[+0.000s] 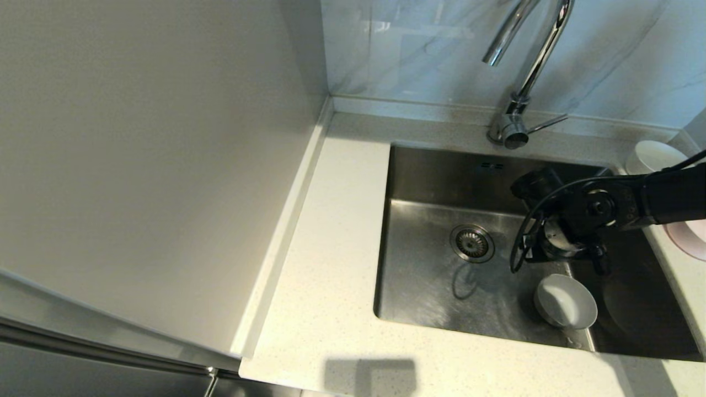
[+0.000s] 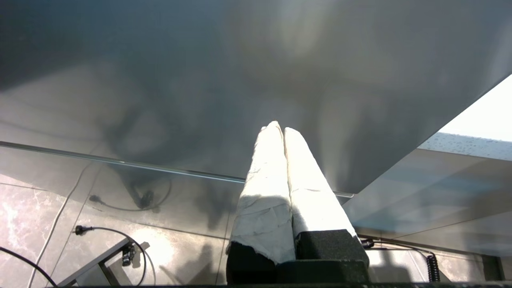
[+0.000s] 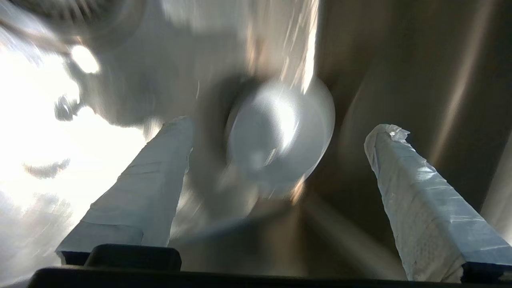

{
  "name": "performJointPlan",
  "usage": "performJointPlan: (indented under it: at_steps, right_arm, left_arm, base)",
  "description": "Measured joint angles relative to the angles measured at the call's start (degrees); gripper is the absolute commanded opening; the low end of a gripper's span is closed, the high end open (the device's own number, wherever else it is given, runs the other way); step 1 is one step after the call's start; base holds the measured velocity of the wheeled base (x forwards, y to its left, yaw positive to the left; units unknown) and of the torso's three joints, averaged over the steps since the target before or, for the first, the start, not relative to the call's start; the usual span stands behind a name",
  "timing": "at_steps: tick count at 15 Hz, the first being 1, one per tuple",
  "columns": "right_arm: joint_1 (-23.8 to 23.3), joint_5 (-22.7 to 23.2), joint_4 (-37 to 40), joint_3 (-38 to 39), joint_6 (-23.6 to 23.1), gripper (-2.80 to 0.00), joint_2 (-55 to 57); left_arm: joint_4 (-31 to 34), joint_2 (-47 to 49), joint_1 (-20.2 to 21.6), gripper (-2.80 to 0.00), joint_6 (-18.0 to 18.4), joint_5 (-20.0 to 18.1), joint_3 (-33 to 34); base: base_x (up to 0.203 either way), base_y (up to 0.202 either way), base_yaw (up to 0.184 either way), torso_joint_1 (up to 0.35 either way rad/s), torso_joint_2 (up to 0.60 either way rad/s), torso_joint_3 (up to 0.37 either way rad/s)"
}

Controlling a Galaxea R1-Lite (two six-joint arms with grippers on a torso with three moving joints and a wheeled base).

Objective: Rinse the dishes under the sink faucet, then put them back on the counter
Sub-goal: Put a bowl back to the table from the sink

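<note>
The grey bowl [image 1: 565,301] lies tilted on the floor of the sink [image 1: 441,286], in the near corner on the robot's right, well away from the drain [image 1: 472,243] and not under the faucet [image 1: 521,66], whose spout ends above the back of the basin. The right gripper [image 3: 280,136] hangs inside the sink just behind the bowl, fingers [image 3: 152,176] spread wide with nothing between them; its wrist view shows the bowl [image 3: 280,132] lying ahead in the gap. The step in hand looks like picking the bowl up. To do it well, I would lower one finger inside the rim and the other outside, at the edge farthest from the sink's front wall, then close firmly: the bowl is smooth, possibly wet, and could slip or skate along the steel. The front wall just beside the bowl leaves little room, and the arm's black cable [image 1: 521,242] loops toward the drain, so the lift should go straight up before swinging anywhere. No water shows running. On the counter [image 1: 331,248] beyond the sink's right edge sit the white bowl [image 1: 653,157], toward the back, and the pink bowl [image 1: 692,237], partly hidden by the arm; a careless swing could knock either. The left gripper [image 2: 283,134] is parked off the counter, fingers pressed together and empty.
</note>
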Motion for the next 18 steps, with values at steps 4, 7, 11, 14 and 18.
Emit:
performJointPlan:
  at_steps: [4, 7, 11, 14, 18]
  right_arm:
    - [0.46, 0.20, 9.47, -5.23, 11.18, 0.00, 6.70]
    - [0.46, 1.58, 10.19, -6.78, 13.68, 0.00, 9.66]
    - [-0.91, 2.32, 10.11, -9.13, 15.31, 0.00, 12.77]
    - [-2.79, 2.42, 10.08, -12.71, 15.57, 0.00, 15.13]
    - [-5.86, 2.99, 10.05, -16.37, 15.56, 0.00, 18.41]
  left_arm:
    - [-0.02, 0.00, 0.00, -2.80, 0.00, -0.01, 0.00]
    - [-0.01, 0.00, 0.00, -2.80, 0.01, 0.00, 0.00]
    - [-0.02, 0.00, 0.00, -2.80, 0.00, -0.02, 0.00]
    - [-0.02, 0.00, 0.00, -2.80, 0.01, 0.00, 0.00]
    - [-0.02, 0.00, 0.00, -2.80, 0.01, 0.00, 0.00]
  base:
    - [0.000, 0.000, 0.000, 0.000, 0.00, 0.000]
    - [0.000, 0.000, 0.000, 0.000, 0.00, 0.000]
    - [0.000, 0.000, 0.000, 0.000, 0.00, 0.000]
    - [0.000, 0.000, 0.000, 0.000, 0.00, 0.000]
    - [0.000, 0.000, 0.000, 0.000, 0.00, 0.000]
